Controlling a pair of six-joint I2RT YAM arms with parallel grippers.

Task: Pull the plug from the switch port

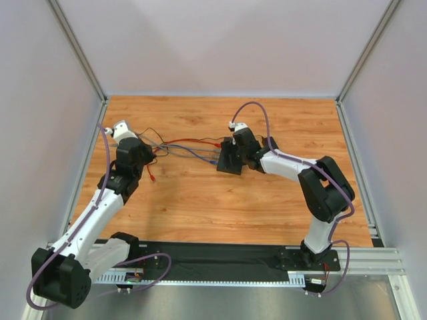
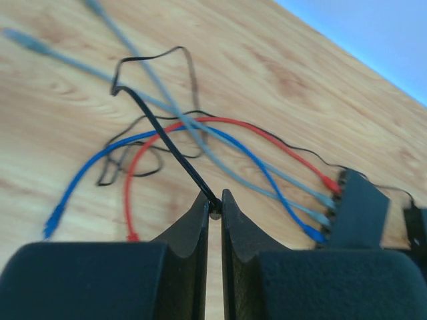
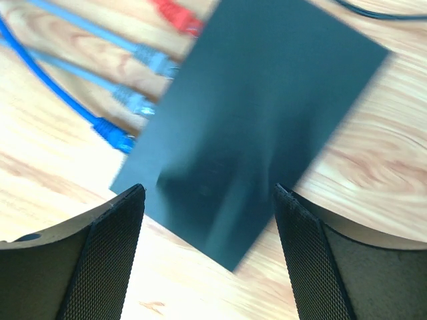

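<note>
- Switch [image 3: 267, 100]: flat black box lying on the wooden desk [image 1: 200, 200], about mid-desk, slightly right of centre.
- Along one narrow edge of the switch sit four plugs in a row: red plug [image 3: 179, 19], two grey plugs [image 3: 155, 63], blue plug [image 3: 115, 135]. All look seated.
- Right end effector [image 3: 208, 190]: over the switch, jaws apart, straddling the corner opposite the ports. Cannot tell if the fingers touch it.
- Cables trail left from the switch, crossing one another.
- Left end effector [image 2: 215, 200]: well left of the switch, pinched closed on a thin black cable [image 2: 160, 130].
</note>
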